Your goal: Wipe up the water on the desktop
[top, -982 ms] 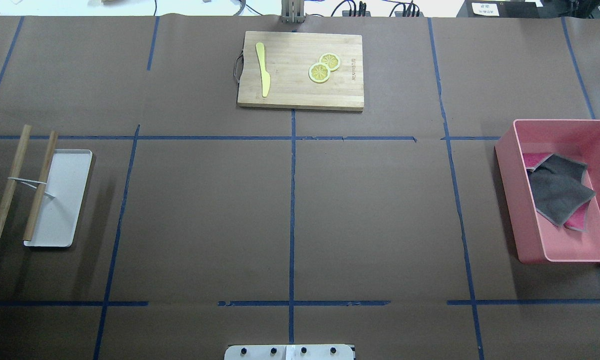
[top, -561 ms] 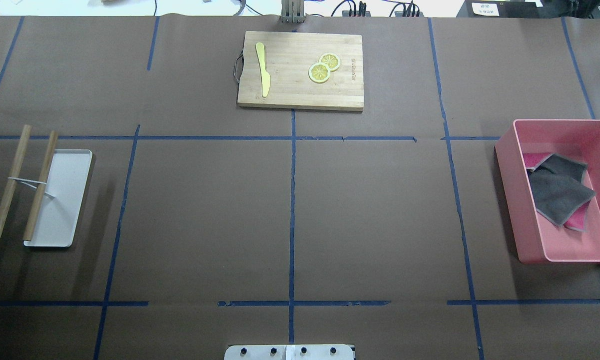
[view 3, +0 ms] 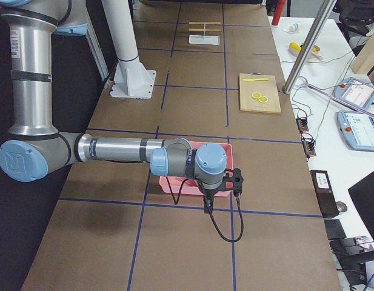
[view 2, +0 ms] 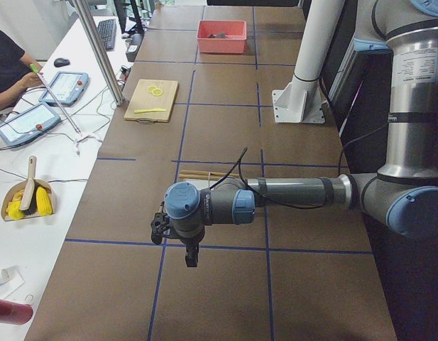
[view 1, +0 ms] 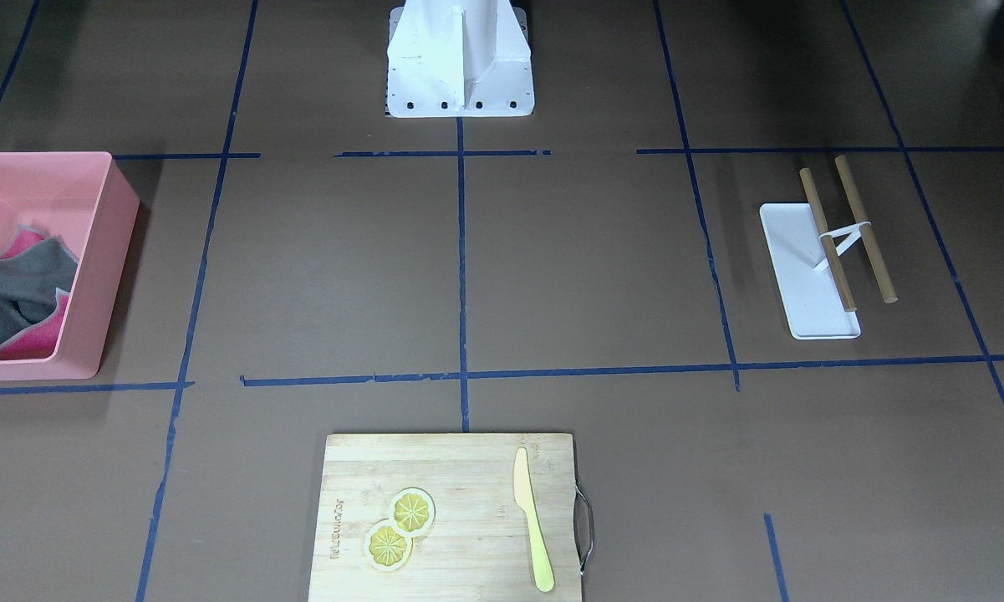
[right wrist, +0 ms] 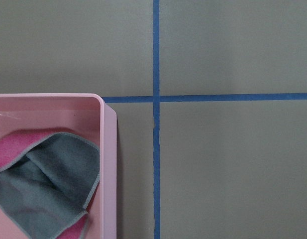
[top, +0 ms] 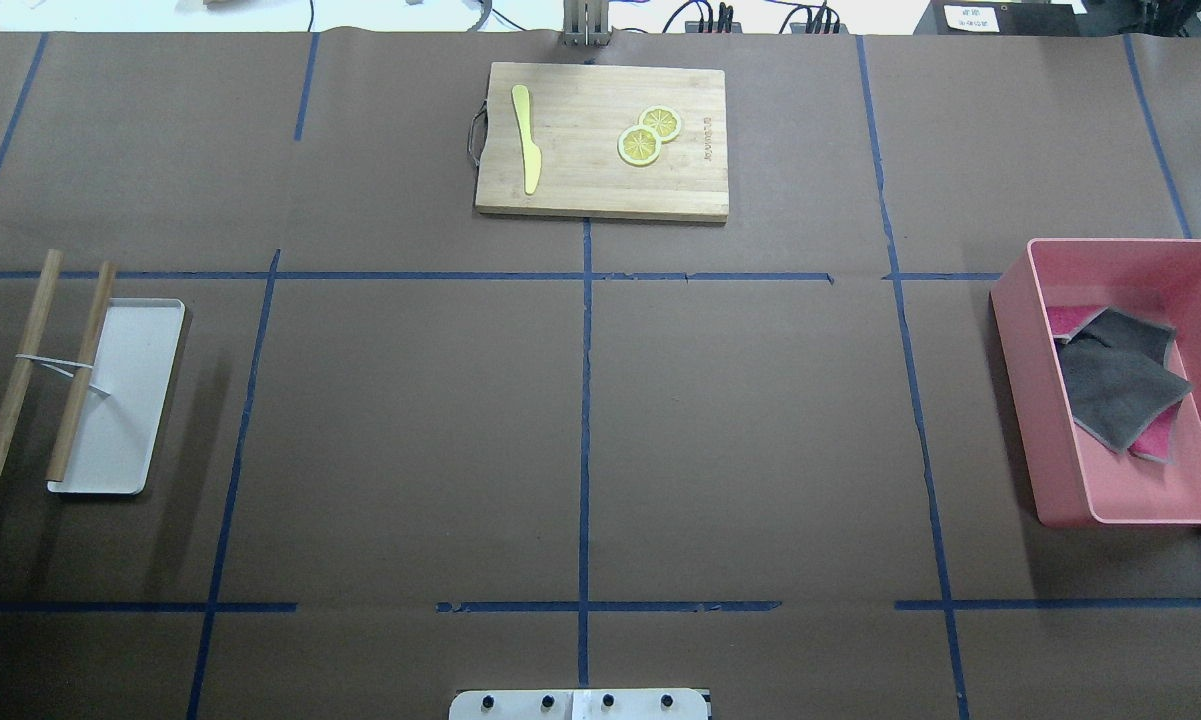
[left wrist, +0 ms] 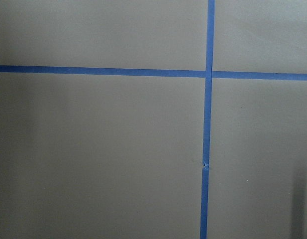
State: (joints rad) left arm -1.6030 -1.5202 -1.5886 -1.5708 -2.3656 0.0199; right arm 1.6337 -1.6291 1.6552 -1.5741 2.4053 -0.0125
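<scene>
Front-facing: the brown, tape-gridded counter (view 1: 593, 251) fills the frame with no water discernible, and a pink bin (view 1: 104, 276) at 9 o'clock holds grey and pink cloths (view 1: 25, 272), likely staged for wiping. Overhead: a bamboo cutting board (top: 580, 180) sits at 12 o'clock and a white tray (top: 130, 420) at 9; no arms show. Left side: the left arm reaches out level, wrist turned down, with the left claw (view 2: 191, 259) over bare counter, empty, whether open or closed impossible to tell. Right side: the right claw (view 3: 207, 208) hangs beside the bin, also empty, open or closed likewise unclear. Left wrist: tape lines only. Right wrist: the bin corner at 8 o'clock.
</scene>
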